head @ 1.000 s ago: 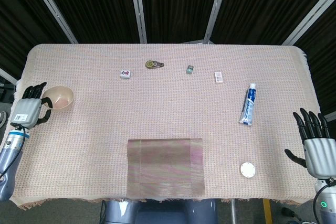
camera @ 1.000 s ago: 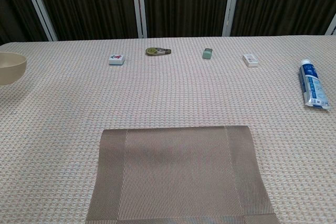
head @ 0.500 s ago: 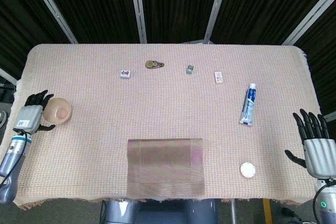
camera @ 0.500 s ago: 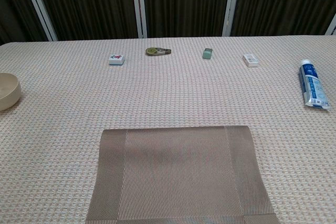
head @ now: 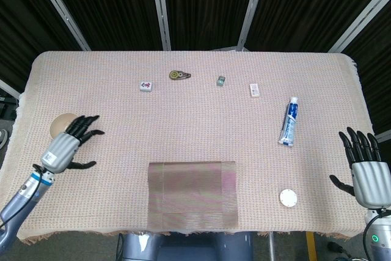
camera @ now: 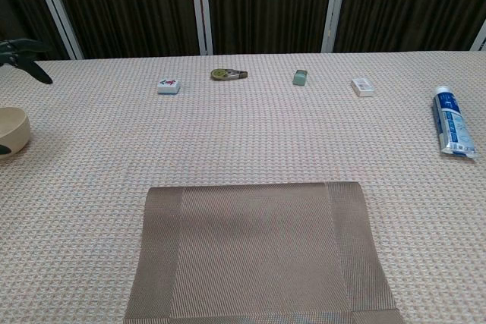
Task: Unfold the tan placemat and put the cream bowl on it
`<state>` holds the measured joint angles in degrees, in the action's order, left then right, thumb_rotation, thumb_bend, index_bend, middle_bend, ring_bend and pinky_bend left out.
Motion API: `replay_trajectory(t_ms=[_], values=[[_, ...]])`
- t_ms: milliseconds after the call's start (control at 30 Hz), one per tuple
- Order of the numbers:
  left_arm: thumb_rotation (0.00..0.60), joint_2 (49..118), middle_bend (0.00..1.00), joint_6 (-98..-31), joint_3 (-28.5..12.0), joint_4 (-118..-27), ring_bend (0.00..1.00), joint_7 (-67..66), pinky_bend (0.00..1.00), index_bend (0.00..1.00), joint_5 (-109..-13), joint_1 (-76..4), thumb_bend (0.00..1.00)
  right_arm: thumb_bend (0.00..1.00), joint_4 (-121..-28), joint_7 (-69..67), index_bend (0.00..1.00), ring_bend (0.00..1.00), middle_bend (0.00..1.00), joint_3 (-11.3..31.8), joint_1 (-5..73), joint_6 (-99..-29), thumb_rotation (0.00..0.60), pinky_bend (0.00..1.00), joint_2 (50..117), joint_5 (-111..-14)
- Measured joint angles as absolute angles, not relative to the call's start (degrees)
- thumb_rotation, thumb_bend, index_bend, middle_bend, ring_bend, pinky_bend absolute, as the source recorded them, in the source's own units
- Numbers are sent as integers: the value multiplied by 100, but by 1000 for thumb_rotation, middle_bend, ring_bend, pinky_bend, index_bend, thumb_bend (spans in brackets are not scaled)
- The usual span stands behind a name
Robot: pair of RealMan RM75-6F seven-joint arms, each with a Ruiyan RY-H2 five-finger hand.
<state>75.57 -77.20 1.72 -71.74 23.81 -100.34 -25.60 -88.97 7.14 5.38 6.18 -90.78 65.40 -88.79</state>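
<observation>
The round cream ceramic bowl [head: 60,124] sits at the table's left edge, partly under the spread, empty fingers of the left hand [head: 68,145]; the tan woven placemat [head: 192,194] lies flat at front centre, to the bowl's right; the right hand [head: 365,169], likewise splayed and empty, rests well apart.

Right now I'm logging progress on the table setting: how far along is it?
Not far. The tan placemat lies at the table's near edge; whether it is fully unfolded I cannot tell. The cream bowl sits on the tablecloth far left, off the mat. The left hand hovers beside it, fingers spread, holding nothing. The right hand is open and idle. Left: make sure the placemat is unfolded, then grasp the bowl and set it on the placemat.
</observation>
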Motion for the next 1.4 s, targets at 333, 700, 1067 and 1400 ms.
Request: replay_trajectory(t_ms=[333, 700, 1067, 1400], values=[[600, 7772, 0, -7493, 968, -8046, 0, 1904, 0, 401, -11202, -2862, 220, 0, -8864, 619, 0, 0, 0, 561, 590, -9067, 600, 0, 6503, -8841], [600, 8753, 0, -6936, 1389, -7419, 0, 1509, 0, 430, -11646, -3058, 220, 0, -8818, 562, 0, 0, 0, 593, 587, -9018, 600, 0, 6490, -8778], [600, 9197, 0, -7179, 1608, -6644, 0, 1537, 0, 433, -11819, -3057, 219, 0, -8785, 571, 0, 0, 0, 600, 600, -8955, 600, 0, 6505, -8753], [600, 9517, 0, -7370, 1783, -6260, 0, 1518, 0, 433, -11923, -3052, 220, 0, -8781, 580, 0, 0, 0, 612, 605, -8935, 600, 0, 6512, -8743]])
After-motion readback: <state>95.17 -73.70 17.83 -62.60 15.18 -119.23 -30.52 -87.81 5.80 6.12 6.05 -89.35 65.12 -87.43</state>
